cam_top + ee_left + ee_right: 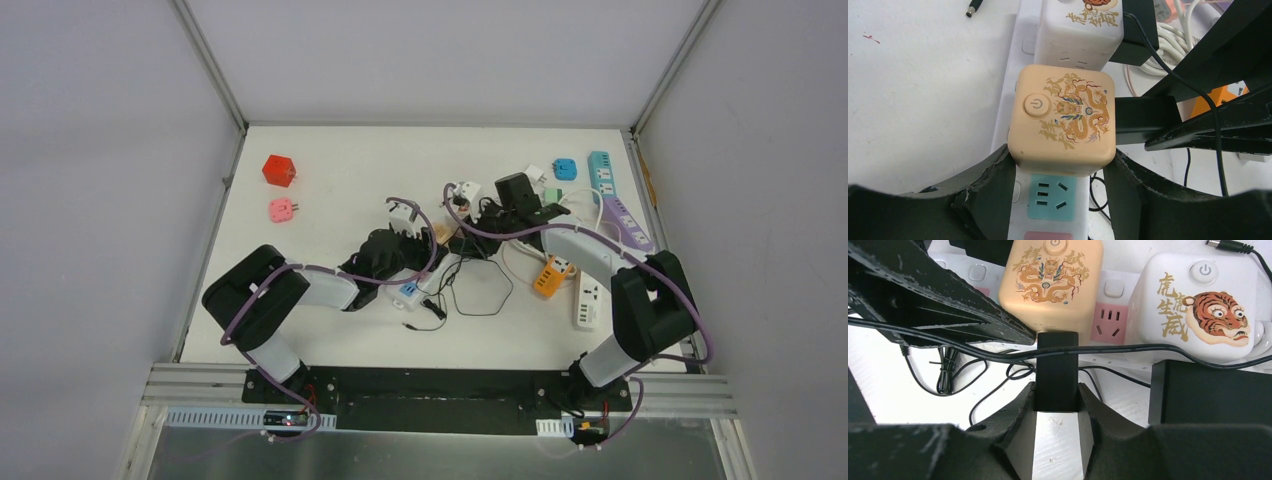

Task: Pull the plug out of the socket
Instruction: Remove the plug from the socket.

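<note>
A beige cube socket (1063, 117) with a gold dragon print sits on a white power strip (1053, 200). My left gripper (1060, 165) is shut on the cube, one finger against each near corner. A black plug (1057, 370) sticks out of the cube's side (1050, 285), its body flush against the cube's face. My right gripper (1057, 395) is shut on the plug's outer end. In the left wrist view the plug (1143, 120) juts right from the cube. From above, both grippers meet at the cube (440, 232) mid-table.
A white tiger-print cube (1198, 305) sits next to it on the strip, a black adapter block (1208, 395) beside it. Thin black cables (480, 290) loop nearby. Red (278, 170) and pink (281, 210) cubes lie far left; several power strips (628, 222) lie right.
</note>
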Controlling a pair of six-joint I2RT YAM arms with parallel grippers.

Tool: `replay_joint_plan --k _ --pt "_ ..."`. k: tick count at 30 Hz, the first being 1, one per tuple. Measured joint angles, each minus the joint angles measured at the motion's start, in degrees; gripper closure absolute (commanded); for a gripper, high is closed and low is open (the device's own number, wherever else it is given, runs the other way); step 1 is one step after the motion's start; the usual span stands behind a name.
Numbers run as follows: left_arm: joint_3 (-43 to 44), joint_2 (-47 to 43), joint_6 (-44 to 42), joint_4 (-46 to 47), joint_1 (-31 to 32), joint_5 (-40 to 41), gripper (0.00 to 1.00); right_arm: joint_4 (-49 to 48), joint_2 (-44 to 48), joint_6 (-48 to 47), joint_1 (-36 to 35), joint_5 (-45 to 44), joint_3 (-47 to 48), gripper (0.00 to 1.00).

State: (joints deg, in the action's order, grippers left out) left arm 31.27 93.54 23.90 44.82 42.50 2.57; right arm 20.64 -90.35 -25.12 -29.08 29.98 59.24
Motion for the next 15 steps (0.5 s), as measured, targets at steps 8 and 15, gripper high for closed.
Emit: replay_joint_plan --k 8,15 --pt "0.02 0.07 0.61 0.09 0.15 -0.09 1.0 0.09 0.24 0.55 -2.05 -1.49 -0.13 1.0" --pt "-0.37 0.04 -0.42 -0.04 -0.17 0.13 1.0 0.09 0.24 0.46 -5.35 -7.76 -0.02 1.0"
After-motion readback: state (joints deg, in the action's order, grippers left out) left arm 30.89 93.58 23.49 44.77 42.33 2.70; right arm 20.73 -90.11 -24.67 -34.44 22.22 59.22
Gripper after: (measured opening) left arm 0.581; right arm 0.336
